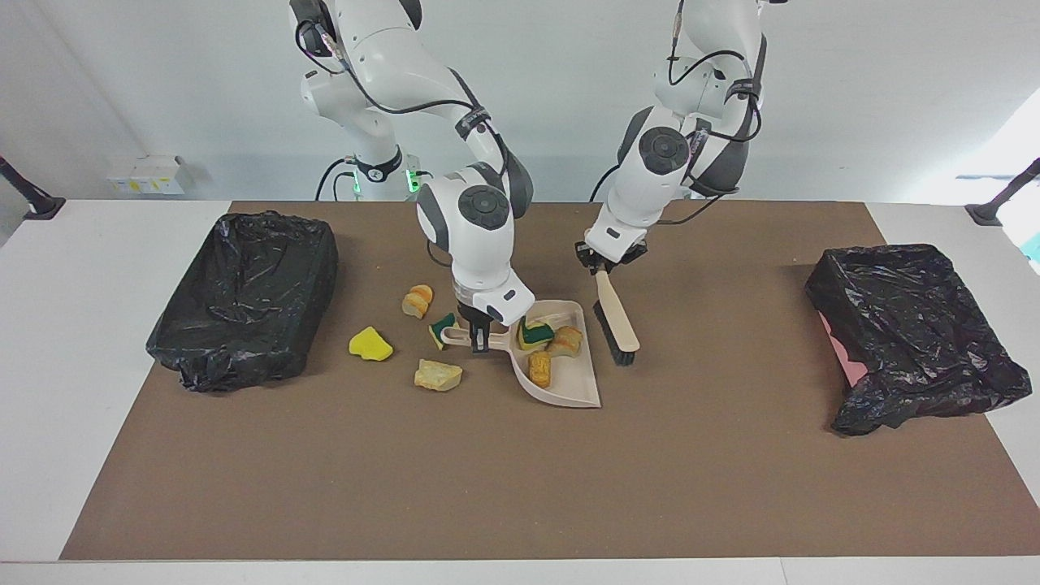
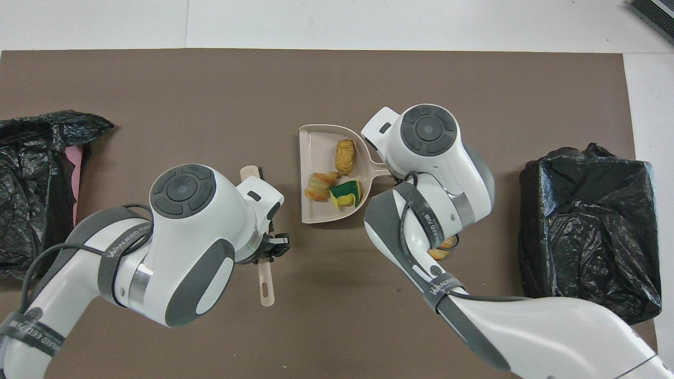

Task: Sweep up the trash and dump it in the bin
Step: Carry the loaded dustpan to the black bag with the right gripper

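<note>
The right pincer [image 1: 479,340] is clamped on the handle of the beige dustpan [image 1: 569,390], which is held up above the brown mat of the table [image 1: 520,487]. In the pan sit three pieces of trash: a green-and-yellow sponge bit [image 1: 535,333], a tan bread-like chunk [image 1: 567,341] and an orange chunk [image 1: 539,367].

The left pincer [image 1: 600,266] is closed on the handle of the beige brush [image 1: 615,321], lifted just beside the pan toward the left arm's end of the table. In the facing view the brush's long axis runs from about 11 o'clock at the handle to 5 o'clock at the black bristles.

The coming sweep likely turns on this: four scraps lie loose on the mat at about 9 o'clock from the pan's handle in the facing view, toward the right arm's end of the table, so pan and right pincer stand between them and the brush. These are a pale chunk [image 1: 438,375], a yellow sponge bit [image 1: 370,344], a green-edged bit [image 1: 443,329] below the raised handle, and an orange chunk [image 1: 418,301]. The black-lined bin [image 1: 244,296] at that end is the closer of the two; the other bin [image 1: 914,337] lies well apart.

From overhead the right arm hides most of the loose scraps; only a sliver of orange shows under it, and the left arm covers the brush's middle.
</note>
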`<state>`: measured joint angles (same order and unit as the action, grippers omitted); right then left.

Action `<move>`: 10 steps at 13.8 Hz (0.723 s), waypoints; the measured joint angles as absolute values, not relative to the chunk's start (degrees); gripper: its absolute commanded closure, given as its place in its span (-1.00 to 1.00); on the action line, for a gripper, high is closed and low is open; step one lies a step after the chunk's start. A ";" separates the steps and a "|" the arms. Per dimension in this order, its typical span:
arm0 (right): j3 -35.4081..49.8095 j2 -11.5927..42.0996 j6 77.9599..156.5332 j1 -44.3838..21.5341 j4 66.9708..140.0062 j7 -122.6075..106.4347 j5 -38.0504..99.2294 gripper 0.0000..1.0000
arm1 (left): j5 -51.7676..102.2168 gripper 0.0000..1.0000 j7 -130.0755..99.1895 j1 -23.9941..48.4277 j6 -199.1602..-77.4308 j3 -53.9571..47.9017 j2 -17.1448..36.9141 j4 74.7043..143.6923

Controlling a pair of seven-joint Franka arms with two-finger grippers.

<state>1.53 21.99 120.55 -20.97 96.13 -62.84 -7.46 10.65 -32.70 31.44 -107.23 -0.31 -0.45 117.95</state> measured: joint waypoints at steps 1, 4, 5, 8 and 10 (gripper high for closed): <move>1.53 20.49 119.61 -19.25 96.36 -63.48 -7.45 1.00 | 10.70 1.00 -33.03 31.80 -107.12 -0.66 -1.49 119.58; 1.54 14.57 114.86 -13.27 98.45 -68.40 -5.76 1.00 | 10.93 1.00 -38.96 36.31 -108.14 -1.21 -5.35 126.06; 1.56 12.68 113.16 -11.27 99.14 -70.31 -5.03 1.00 | 11.03 1.00 -41.42 38.18 -108.72 -1.32 -6.33 127.75; 1.56 6.58 110.52 -5.48 102.10 -75.23 -4.46 1.00 | 12.97 1.00 -47.20 42.71 -111.56 -1.58 -7.61 131.23; 1.57 1.94 109.94 -1.63 105.29 -78.30 -4.25 1.00 | 13.21 1.00 -48.52 45.19 -115.02 -1.65 -7.63 133.58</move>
<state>1.57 1.94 109.94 -1.63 105.29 -78.30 -4.25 13.21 -48.52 45.19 -115.02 -1.65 -7.63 133.58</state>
